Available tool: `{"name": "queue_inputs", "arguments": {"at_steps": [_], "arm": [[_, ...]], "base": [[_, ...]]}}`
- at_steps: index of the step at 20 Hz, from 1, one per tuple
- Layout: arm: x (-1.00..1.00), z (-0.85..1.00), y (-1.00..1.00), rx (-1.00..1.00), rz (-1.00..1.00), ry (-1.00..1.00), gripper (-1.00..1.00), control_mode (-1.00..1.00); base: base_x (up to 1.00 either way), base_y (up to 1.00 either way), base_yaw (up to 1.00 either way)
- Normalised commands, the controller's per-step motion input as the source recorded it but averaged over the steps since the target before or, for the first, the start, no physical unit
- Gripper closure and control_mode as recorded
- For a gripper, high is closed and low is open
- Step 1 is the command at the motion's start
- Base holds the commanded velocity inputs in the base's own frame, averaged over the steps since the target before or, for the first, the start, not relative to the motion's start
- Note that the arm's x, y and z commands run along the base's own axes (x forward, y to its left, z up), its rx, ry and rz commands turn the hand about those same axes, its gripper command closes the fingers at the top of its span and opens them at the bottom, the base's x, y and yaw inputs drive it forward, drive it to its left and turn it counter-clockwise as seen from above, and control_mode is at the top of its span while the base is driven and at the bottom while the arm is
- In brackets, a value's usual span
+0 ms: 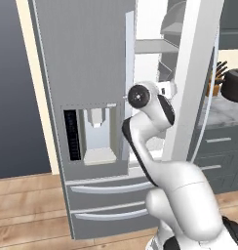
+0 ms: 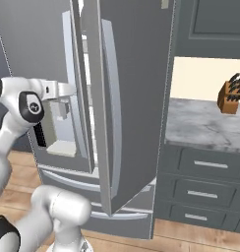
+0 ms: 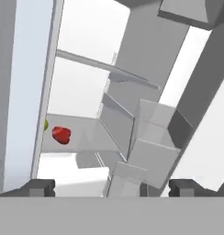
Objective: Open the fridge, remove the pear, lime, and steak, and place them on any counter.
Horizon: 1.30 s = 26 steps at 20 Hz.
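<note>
fridge: tall silver-grey French-door fridge (image 1: 87,73), fills most of the left base view. Its right door (image 2: 132,98) is swung open, its broad outer face seen at an angle mid-frame in the right base view, long vertical handle facing us. Left door is shut.

dispenser: water dispenser panel (image 1: 94,134) sits on the shut door, lower middle of the left base view. There's a dark strip on its left side, but no writing I can actually read.

drawers: two bottom drawers (image 1: 111,200) under the doors, both closed.

inside: white interior with shelves (image 3: 104,66), and the open door's bins stack up along the right of the hand view.

steak: small red chunk (image 3: 62,134) lying on a shelf, left-middle of the hand view.

pear: just a sliver of yellow-green (image 3: 46,124) peeking past the door edge, right beside the steak. Looks like the pear, mostly hidden.

gripper: gripper (image 3: 111,187) at the bottom of the hand view, fingers spread wide with nothing between them, pointed into the opening and well short of the steak.

desk: grey-and-white marbled desk (image 2: 205,125) at right in the right base view, over dark grey drawers with silver handles.

on the desk: wooden knife block (image 2: 231,94) at the far right, dark pot (image 1: 234,85) at the right edge of the left base view.

room: wood plank floor (image 1: 28,210), dark grey upper cabinets (image 2: 210,24), cream wall behind the desk.
</note>
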Motion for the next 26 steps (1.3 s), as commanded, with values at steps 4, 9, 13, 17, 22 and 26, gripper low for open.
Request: {"name": "queue_inputs", "arguments": {"at_steps": [4, 9, 13, 17, 22, 26], "arm": [[1.00, -0.14, 0.24, -0.16, -0.11, 0.26, -1.00, -1.00], [1.00, -0.39, -0.17, -0.05, -0.07, 0.22, -1.00, -1.00], [1.00, -0.31, -0.37, -0.01, -0.01, 0.14, -1.00, -1.00], [0.42, -0.27, -0.83, 0.00, -0.03, 0.04, -1.00, -1.00], [-0.33, -0.35, -1.00, 0.00, -0.02, -0.05, -1.00, -1.00], [-0.80, -0.40, -1.00, 0.00, -0.02, -0.08, -1.00, -1.00]], "base": [[0.00, 0.00, 0.00], [0.00, 0.00, 0.00], [0.00, 0.00, 0.00], [0.00, 0.00, 0.00], [0.00, 0.00, 0.00], [0.00, 0.00, 0.00]]}}
